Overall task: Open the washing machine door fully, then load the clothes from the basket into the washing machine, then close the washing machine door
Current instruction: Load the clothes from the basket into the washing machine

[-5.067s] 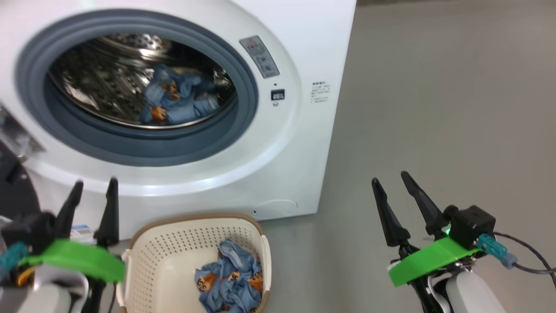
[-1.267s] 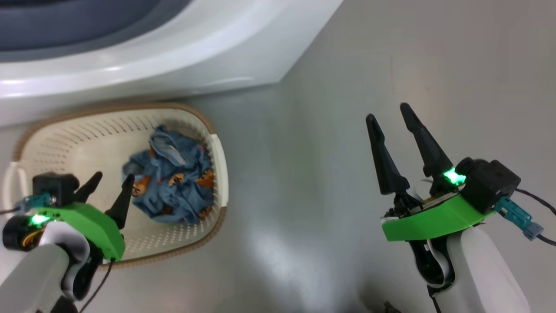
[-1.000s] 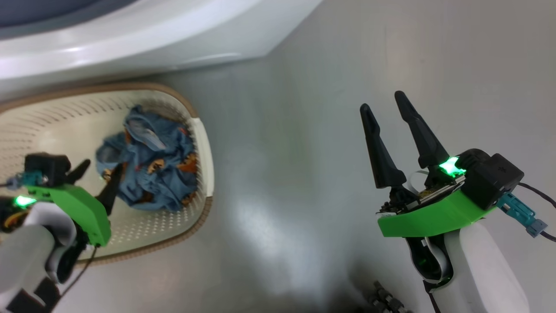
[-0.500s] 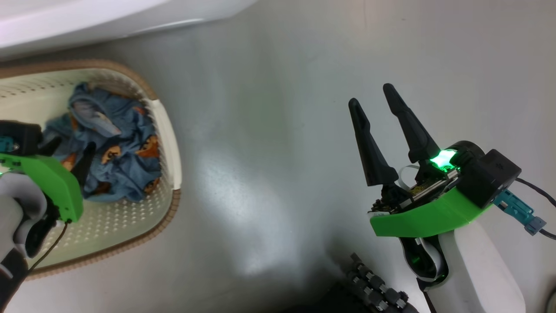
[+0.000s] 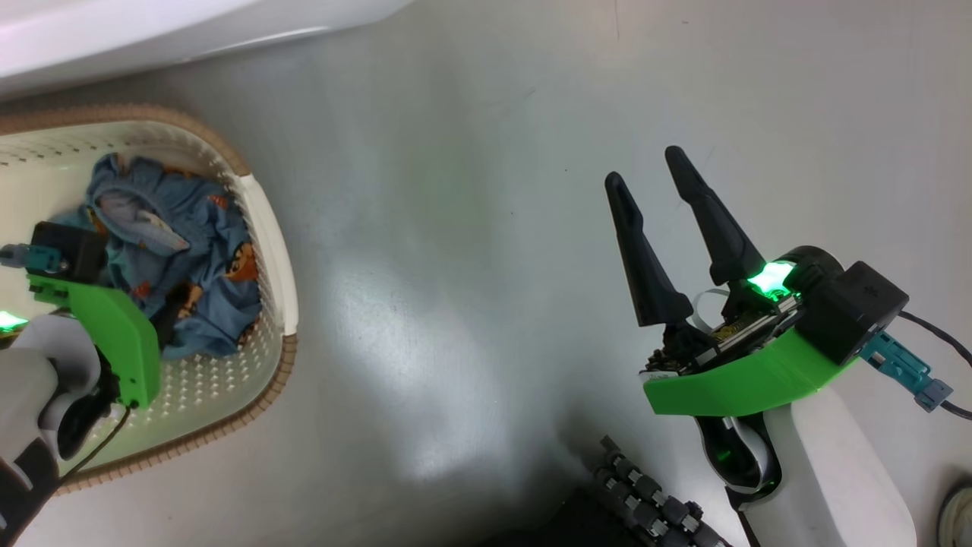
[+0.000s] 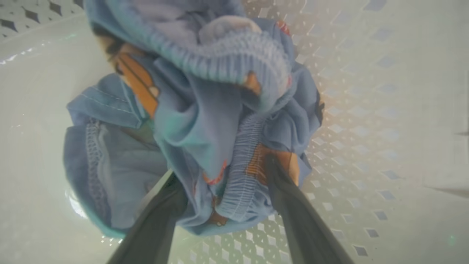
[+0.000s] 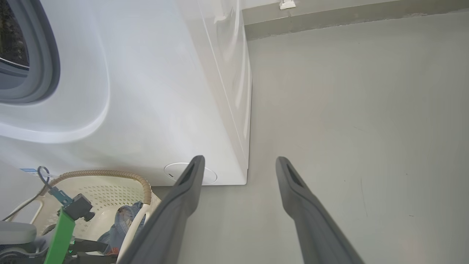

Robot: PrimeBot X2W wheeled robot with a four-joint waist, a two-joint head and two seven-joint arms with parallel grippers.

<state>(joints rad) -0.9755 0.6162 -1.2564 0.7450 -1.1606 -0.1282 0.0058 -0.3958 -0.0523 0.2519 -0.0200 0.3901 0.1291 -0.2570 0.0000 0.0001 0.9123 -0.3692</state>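
The cream basket point(image 5: 270, 228) stands on the floor below the white washing machine point(image 5: 152, 30). In it lies a bundle of light blue clothes point(image 5: 178, 254) with orange bear prints. My left gripper point(image 5: 163, 304) reaches down into the bundle. In the left wrist view this left gripper point(image 6: 223, 172) is open, its fingers point(image 6: 300, 216) straddling the clothes point(image 6: 205, 110) with the tips sunk in the fabric. My right gripper point(image 5: 645, 167) hangs open and empty over bare floor. The right gripper point(image 7: 240, 161) points at the washing machine point(image 7: 146, 91) corner. The washing machine door is out of view.
Grey floor point(image 5: 456, 228) spreads to the right of the basket. A dark ribbed cable carrier point(image 5: 645, 494) lies at the bottom edge. The grey gasket point(image 7: 44, 55) shows at far left, and a wall skirting point(image 7: 329, 20) runs behind the washing machine.
The head camera has swung, shifting the whole picture left. My left gripper has sunk from the basket's edge into the clothes bundle. The right gripper has come down and turned.
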